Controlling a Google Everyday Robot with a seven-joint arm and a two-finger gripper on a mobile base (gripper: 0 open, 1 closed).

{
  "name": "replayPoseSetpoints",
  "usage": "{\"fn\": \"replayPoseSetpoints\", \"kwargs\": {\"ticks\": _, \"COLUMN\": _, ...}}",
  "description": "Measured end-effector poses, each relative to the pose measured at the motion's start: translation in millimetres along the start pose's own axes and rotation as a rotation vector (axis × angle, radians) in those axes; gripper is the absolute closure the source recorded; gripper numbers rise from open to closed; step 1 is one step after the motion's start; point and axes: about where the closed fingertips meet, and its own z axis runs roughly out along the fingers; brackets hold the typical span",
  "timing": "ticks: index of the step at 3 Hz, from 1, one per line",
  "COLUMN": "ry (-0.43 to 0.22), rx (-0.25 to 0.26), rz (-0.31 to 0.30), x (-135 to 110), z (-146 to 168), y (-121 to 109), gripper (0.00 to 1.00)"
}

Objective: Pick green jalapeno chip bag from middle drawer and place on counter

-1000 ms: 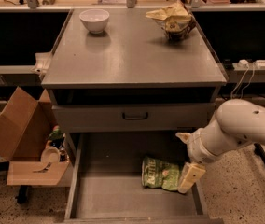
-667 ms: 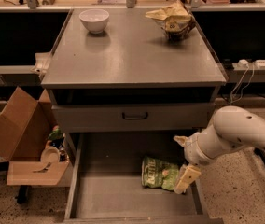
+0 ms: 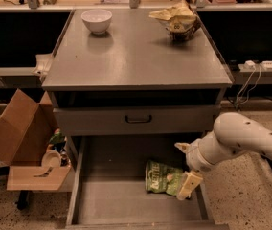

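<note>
Green jalapeno chip bag (image 3: pixel 161 177) lying flat in the open middle drawer (image 3: pixel 112 200), claw (image 3: pixel 186 166) spread wide at its right edge, white bowl (image 3: pixel 96 20) and yellow-tan bag (image 3: pixel 176 19) on the grey surface (image 3: pixel 136 56) above

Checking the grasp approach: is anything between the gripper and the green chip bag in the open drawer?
Nothing visible does. The gripper sits right beside the green jalapeno chip bag inside the middle drawer, with no other object between them.

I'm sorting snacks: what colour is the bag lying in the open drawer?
The bag is green and white, camera view; end effector at its right edge.
</note>
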Motion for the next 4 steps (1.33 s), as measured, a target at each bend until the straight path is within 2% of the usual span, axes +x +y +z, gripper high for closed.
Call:
{"fn": "replayPoseSetpoints", "kwargs": {"ticks": 2, "ry": 0.082, "rx": -0.027, "rz": -0.068, "x": 45.7, "z": 89.0, "y": -26.5, "gripper": 0.00}}
{"fn": "replayPoseSetpoints", "kwargs": {"ticks": 3, "ry": 0.088, "rx": -0.025, "rz": -0.064, "x": 76.1, "z": 135.6, "y": -46.8, "gripper": 0.00}}
{"fn": "replayPoseSetpoints", "kwargs": {"ticks": 4, "ry": 0.083, "rx": -0.018, "rz": -0.043, "x": 93.5, "z": 159.3, "y": -59.8, "gripper": 0.00}}
